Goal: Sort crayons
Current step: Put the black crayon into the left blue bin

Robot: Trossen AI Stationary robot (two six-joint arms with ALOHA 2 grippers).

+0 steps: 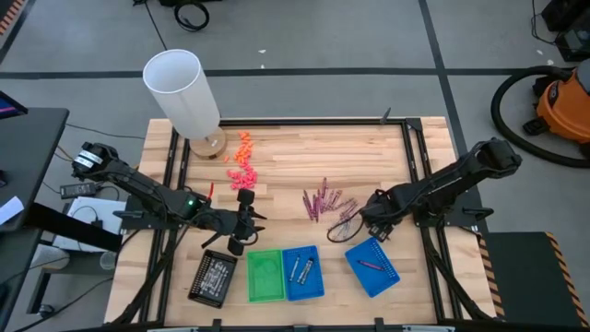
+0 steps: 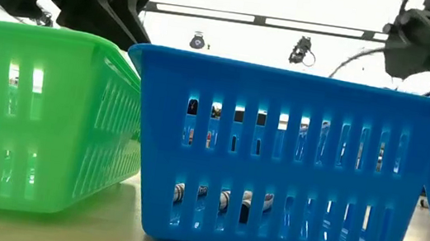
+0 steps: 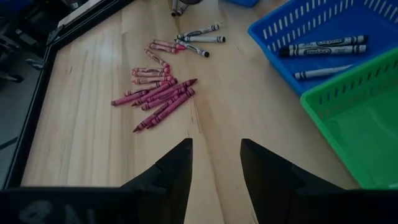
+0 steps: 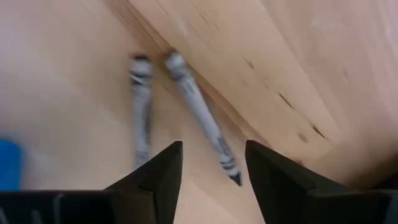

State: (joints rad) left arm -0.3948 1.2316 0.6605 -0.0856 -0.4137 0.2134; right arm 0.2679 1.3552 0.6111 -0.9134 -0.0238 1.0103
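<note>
Three small plastic trays and a dark perforated tray [image 1: 212, 277] line the near edge of the wooden bench [image 1: 295, 152]; the green tray [image 1: 265, 275] looks bare inside, though the low view through its slots is too poor to be sure; the blue tray beside it [image 1: 303, 272], touching the green one, holds three silver-grey crayons [image 3: 323, 46]; a second blue tray [image 1: 372, 266], set apart and at an angle, holds one pink crayon [image 1: 368, 265]. The unsorted crayons [image 1: 322, 200], magenta-pink and dark red-brown, lie in a loose cluster at mid-bench, with a few silver-grey ones [image 3: 200, 34] just to the right of them. The left gripper [image 1: 243, 221] hangs above bare wood just behind the green tray, fingers spread and pinching nothing. The right gripper [image 4: 211, 163] is low over two silver-grey crayons [image 4: 199, 115] lying on the wood near the angled blue tray, its fingers parted wide with one crayon's end between them, not yet clamped. A white cylinder [image 1: 182, 92] stands at the far left corner, chunky orange and pink bits [image 1: 242, 163] scattered beside it.
</note>
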